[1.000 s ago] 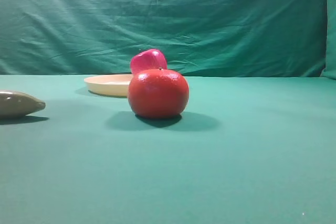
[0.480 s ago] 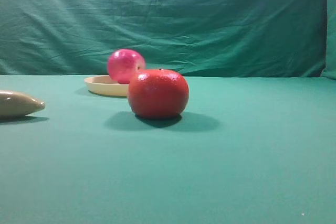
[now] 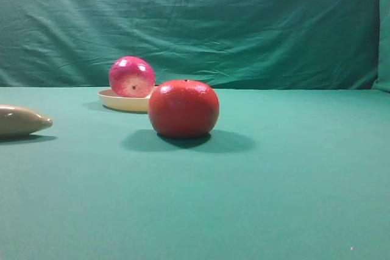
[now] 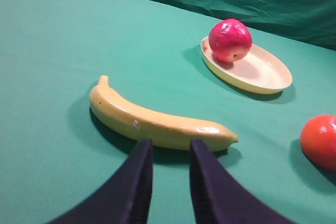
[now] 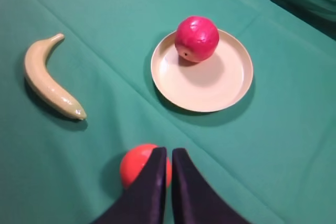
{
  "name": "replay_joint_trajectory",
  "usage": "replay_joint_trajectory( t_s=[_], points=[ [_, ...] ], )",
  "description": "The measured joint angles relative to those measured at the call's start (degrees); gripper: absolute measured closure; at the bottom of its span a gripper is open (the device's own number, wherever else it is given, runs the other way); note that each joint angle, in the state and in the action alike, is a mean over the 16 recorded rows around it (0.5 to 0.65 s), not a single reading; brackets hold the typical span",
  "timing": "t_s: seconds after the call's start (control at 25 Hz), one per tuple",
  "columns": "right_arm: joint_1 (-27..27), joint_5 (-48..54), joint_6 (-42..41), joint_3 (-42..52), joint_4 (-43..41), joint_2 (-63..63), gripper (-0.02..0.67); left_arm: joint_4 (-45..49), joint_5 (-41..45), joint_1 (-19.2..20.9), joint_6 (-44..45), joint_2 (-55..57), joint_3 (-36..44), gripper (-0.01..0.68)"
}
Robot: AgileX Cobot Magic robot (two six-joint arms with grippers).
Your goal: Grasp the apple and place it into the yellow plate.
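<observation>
The apple (image 5: pixel 197 39) rests inside the yellow plate (image 5: pixel 220 90), near its far-left rim; the right gripper (image 5: pixel 169 182) hangs above, fingers clenched on nothing. Placement looks complete; only retreat remains.

— What covers the counter (image 3: pixel 292 199)?

— A green cloth, smooth across the top, with a creased green drape hanging behind it.

— And what lies straight on the cloth?

— Three things. The yellow plate (image 5: pixel 210 85) sits flat toward the back. A banana (image 5: pixel 48 80) lies on its side well apart from the plate, curved, with its stem end pointing away from the orange-red fruit. The orange-red fruit (image 3: pixel 183 108) stands nearer the front, casting a soft shadow on the cloth.

— Does the fruit touch the plate?

— No; from above there is bare cloth between them. From the front it only overlaps the plate's rim.
</observation>
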Motion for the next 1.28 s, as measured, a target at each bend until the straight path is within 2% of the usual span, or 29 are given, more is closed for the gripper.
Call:
replay_joint_trajectory(
  t_s=[0.28, 0.56, 1.04, 1.28],
  points=[
    [0.0, -4.9, 0.0, 13.3, 0.4, -14.2, 0.649, 0.0, 0.0, 0.0, 0.0, 0.0, 0.0, 0.516],
    [0.0, -4.2, 0.0, 21.4, 0.7, -27.8, 0.649, 0.0, 0.0, 0.0, 0.0, 0.0, 0.0, 0.516],
    [-0.1, 0.6, 0.3, 25.0, 0.0, -39.9, 0.649, 0.0, 0.0, 0.0, 0.0, 0.0, 0.0, 0.516],
    [-2.9, 0.6, 0.5, 25.9, -0.9, -43.0, 0.649, 0.0, 0.0, 0.0, 0.0, 0.0, 0.0, 0.516]
  ],
)
